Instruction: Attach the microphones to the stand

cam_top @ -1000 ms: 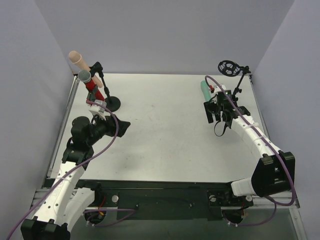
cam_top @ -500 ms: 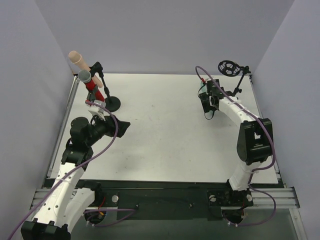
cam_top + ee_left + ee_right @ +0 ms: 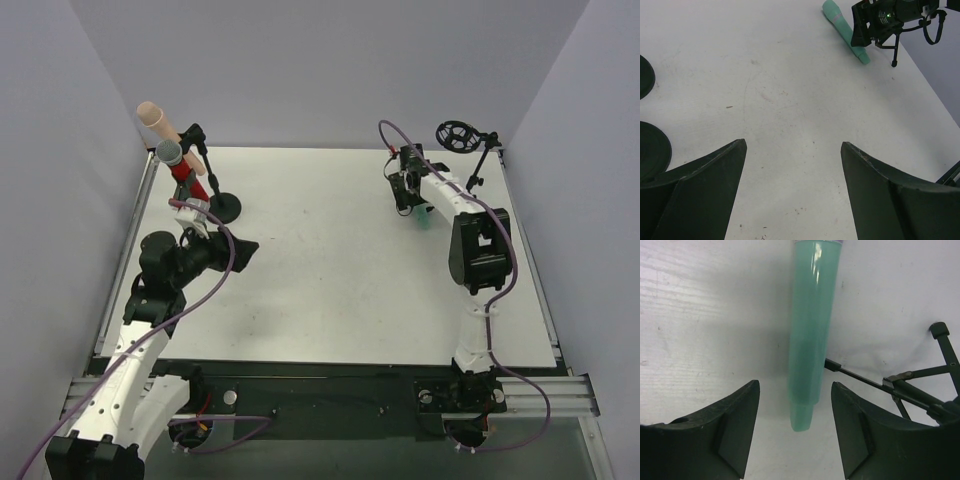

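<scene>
The teal-green microphone (image 3: 812,330) lies on the white table beside the right stand's tripod legs (image 3: 910,385). Its tail end points between my right gripper's (image 3: 796,390) open jaws, which touch nothing. From above only its tip (image 3: 426,217) shows below the right gripper (image 3: 405,190). It also shows in the left wrist view (image 3: 842,25). The peach-pink microphone (image 3: 153,117) and the glittery red microphone (image 3: 178,165) sit on the left stand (image 3: 225,207). My left gripper (image 3: 792,145) is open and empty over bare table near that stand.
The right stand's round shock mount (image 3: 455,135) is empty at the back right corner. Two dark round stand bases (image 3: 652,150) lie left of my left gripper. Purple walls enclose the table on three sides.
My right arm has swung back and left from the right-middle of the table, now reaching over the teal microphone. The left arm has not moved.
</scene>
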Tool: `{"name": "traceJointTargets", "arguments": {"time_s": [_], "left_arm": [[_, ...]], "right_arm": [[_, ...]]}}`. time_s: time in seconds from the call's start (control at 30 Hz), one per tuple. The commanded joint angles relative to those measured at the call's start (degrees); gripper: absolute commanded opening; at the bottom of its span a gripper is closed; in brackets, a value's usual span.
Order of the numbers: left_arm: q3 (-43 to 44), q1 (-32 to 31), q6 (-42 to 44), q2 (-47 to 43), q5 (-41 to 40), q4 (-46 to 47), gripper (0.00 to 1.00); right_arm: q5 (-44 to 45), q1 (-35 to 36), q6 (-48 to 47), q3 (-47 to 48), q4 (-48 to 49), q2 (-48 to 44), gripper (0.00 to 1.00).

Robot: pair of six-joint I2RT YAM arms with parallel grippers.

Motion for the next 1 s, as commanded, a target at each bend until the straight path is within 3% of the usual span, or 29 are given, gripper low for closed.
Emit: {"name": "traceJointTargets", "arguments": {"time_s": [0.0, 0.07, 0.3, 0.4, 0.6, 0.97], "left_arm": [[0.93, 0.84, -0.92, 0.58, 2.01, 3.09, 0.87], [0.84, 1.11, -1.10, 1.01, 2.63, 3.09, 0.87], [1.10, 1.20, -1.45, 1.54, 3.33, 3.09, 0.87], [1.10, 1.20, -1.63, 1.63, 3.51, 5.00, 0.87], [1.19, 1.20, -1.63, 1.63, 3.95, 5.20, 0.87], [0.93, 1.28, -1.89, 1.28, 4.39, 5.46, 0.88]], "right_arm": [[-0.74, -1.44, 1.32, 5.55, -4.39, 2.56, 0.54], [-1.10, -1.88, 1.67, 6.78, -5.17, 3.97, 0.48], [-2.23, -2.59, 1.94, 10.48, -8.43, 8.10, 0.46], [-3.38, -2.50, 1.50, 12.31, -10.79, 9.33, 0.38], [-4.78, -2.32, 0.62, 15.13, -15.19, 10.83, 0.38], [-8.92, 1.45, -2.11, 7.93, -20.55, 5.91, 0.24]]}}
